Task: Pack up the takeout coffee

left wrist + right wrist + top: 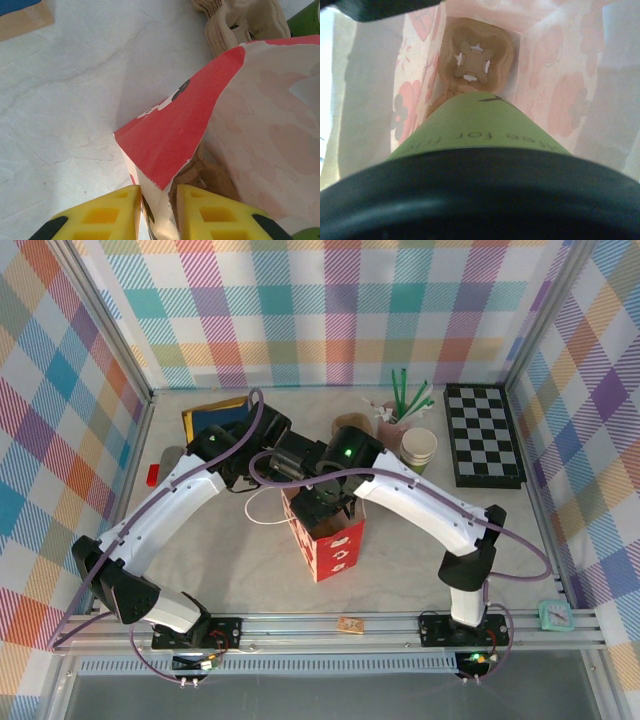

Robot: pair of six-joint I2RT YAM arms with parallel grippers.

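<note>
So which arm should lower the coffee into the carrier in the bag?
Right. Its gripper holds the takeout coffee inside the bag, above the cup carrier at the bottom. The left gripper sits at the bag rim, a finger either side.

Red paper bag (335,545) w/ white prints stands open mid table (240,560); a brown pulp cup carrier (476,62) lies flat on its bottom. Just behind the bag: stack of spare carriers (240,22). Back right: lidless cup (419,448), green & cream, next to a pinkish holder (393,428) w/ green straws (405,395), then a b/w checkerboard (485,435). Back left: blue-tan board (213,412). Small red bit (153,474) nr left wall. White cord loop (262,510) left of bag. Teal clock (554,615) front right.
</note>
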